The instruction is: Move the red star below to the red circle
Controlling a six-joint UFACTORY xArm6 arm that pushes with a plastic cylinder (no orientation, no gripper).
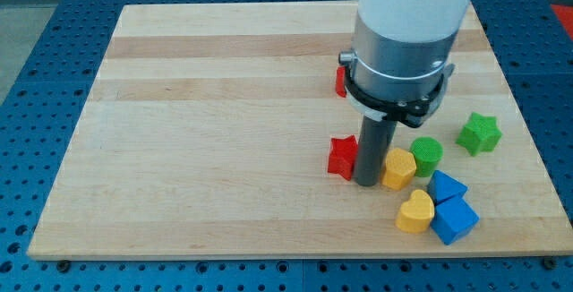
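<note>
The red star point(341, 157) lies on the wooden board point(206, 131) right of centre. My tip point(367, 182) stands right beside it on the view's right, touching or nearly touching it. The red circle point(340, 81) sits above the star, mostly hidden behind the arm's grey body; only its left edge shows. A yellow block point(399, 168) sits close on the tip's right.
A green circle point(427, 155) and a green star point(479, 133) lie at the view's right. A yellow heart point(415, 211) and two blue blocks point(446, 187) point(454, 219) cluster at the bottom right, near the board's edge.
</note>
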